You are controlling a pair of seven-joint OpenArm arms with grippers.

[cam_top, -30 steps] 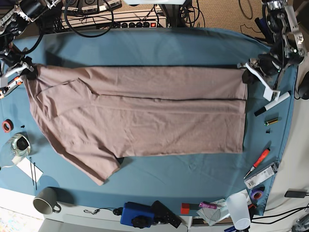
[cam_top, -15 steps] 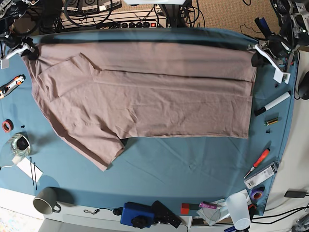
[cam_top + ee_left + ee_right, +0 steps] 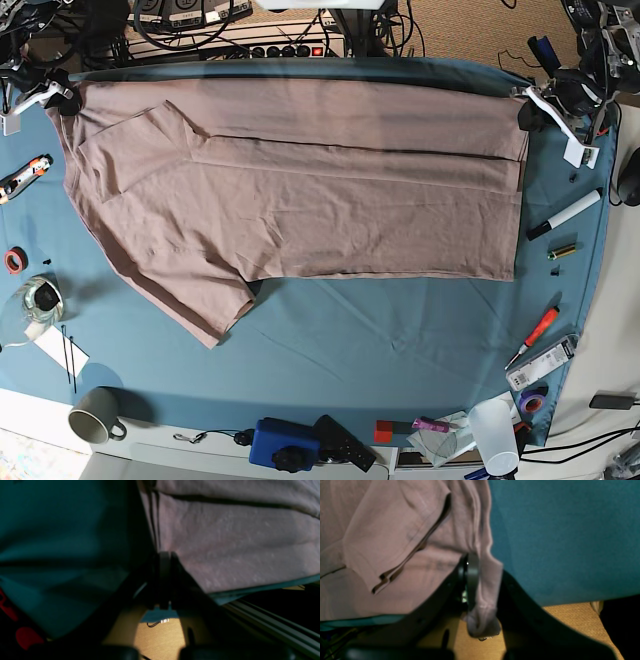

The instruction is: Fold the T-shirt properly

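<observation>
The pink-beige T-shirt [image 3: 300, 190] lies spread sideways across the blue-teal cloth, its far long edge folded over toward the middle. One short sleeve [image 3: 205, 305] sticks out at the front left. My left gripper [image 3: 527, 105] is shut on the shirt's far right corner; in the left wrist view the shut gripper [image 3: 163, 555] pinches the shirt's edge [image 3: 225, 542]. My right gripper [image 3: 62, 98] is shut on the far left corner; in the right wrist view the gripper [image 3: 476, 580] holds a bunch of the fabric [image 3: 482, 620].
A marker [image 3: 563, 215], a red screwdriver [image 3: 535, 335], a white cup [image 3: 493, 432] and tape lie at the right edge. A grey mug [image 3: 95, 415], a glass [image 3: 38, 303], a red tape roll [image 3: 14, 260] and a blue box [image 3: 285, 442] sit left and front. Cables lie behind the table.
Both grippers have moved toward the far edge of the table with the shirt's corners, dragging the whole shirt away from the front. The shirt now lies closer to the far edge.
</observation>
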